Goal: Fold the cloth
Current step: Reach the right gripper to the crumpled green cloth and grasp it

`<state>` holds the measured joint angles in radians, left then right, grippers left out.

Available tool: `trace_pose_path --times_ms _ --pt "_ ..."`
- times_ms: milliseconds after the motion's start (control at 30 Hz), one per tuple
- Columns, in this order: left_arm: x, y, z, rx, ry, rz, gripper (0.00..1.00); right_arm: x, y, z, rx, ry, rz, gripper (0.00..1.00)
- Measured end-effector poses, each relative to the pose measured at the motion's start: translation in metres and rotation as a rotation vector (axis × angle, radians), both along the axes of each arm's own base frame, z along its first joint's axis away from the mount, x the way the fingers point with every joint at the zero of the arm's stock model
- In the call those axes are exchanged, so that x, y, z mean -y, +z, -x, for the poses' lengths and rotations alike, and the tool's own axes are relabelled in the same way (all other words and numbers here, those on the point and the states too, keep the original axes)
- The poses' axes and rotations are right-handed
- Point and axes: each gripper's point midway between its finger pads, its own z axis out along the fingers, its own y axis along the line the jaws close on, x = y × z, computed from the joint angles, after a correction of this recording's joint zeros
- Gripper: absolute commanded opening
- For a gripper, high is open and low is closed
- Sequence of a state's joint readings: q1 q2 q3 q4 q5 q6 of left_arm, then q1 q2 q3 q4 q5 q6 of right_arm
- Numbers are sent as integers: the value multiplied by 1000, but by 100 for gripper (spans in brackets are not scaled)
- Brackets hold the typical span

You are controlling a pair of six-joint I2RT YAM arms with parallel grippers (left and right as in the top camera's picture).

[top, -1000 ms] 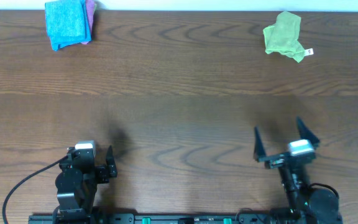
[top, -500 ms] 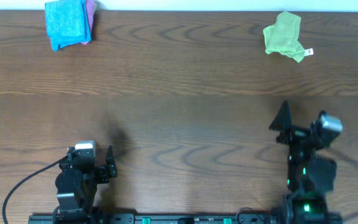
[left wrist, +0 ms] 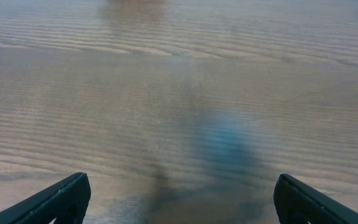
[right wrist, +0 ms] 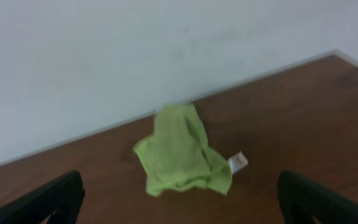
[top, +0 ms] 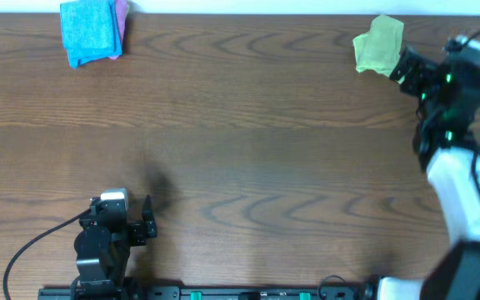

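- Two grippers show in your views, and both stand wide open with nothing between their fingers.
- Your target, the cloth point(top: 378, 43), lies crumpled in a loose heap at the far right of the table point(top: 248, 142), close to the back edge by the pale wall.
- Your right wrist view shows its white tag point(right wrist: 237, 162) sticking out at the lower right side.
- Your right gripper point(top: 408, 67) hovers just beside the cloth's right edge; from overhead you cannot tell whether it touches the fabric.
- Your left gripper point(left wrist: 182, 186) sits at the near left over bare wood, well apart from the cloth.
- Your far left corner holds a blue cloth point(top: 88, 31) lying on a pink cloth point(top: 122, 21).
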<state>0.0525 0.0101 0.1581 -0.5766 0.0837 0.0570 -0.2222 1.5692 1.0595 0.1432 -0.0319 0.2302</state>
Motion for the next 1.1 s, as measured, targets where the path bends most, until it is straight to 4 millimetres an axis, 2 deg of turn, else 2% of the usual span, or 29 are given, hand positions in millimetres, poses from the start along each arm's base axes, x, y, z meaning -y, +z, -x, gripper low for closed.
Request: trace_pose_path --times_ms 67,167,267,367,433,600,700,867,933,1000,1100 --pt "0 0 0 0 0 0 95 10 -16 -24 -59 18 -32 99" --pt "0 0 0 0 0 0 95 19 -36 -49 -126 53 -80 99" --pt "0 0 0 0 0 0 95 15 -50 -65 -153 118 -130 99" --pt "0 0 0 0 0 0 95 2 -61 -63 -189 179 -178 99" --pt "0 0 0 0 0 0 96 -7 -62 -61 -195 223 -211 99" --pt "0 0 0 0 0 0 96 -32 -48 -64 -144 340 -309 99" --pt "0 0 0 0 0 0 95 -34 -44 -67 -132 324 -341 99" --pt "0 0 0 0 0 0 95 -29 -51 -73 -144 239 -407 99" --pt "0 0 0 0 0 0 95 -25 -61 -83 -154 218 -439 99" --pt "0 0 0 0 0 0 95 -23 -79 -91 -180 203 -472 99" --pt "0 0 0 0 0 0 95 -21 -115 -98 -264 173 -530 98"
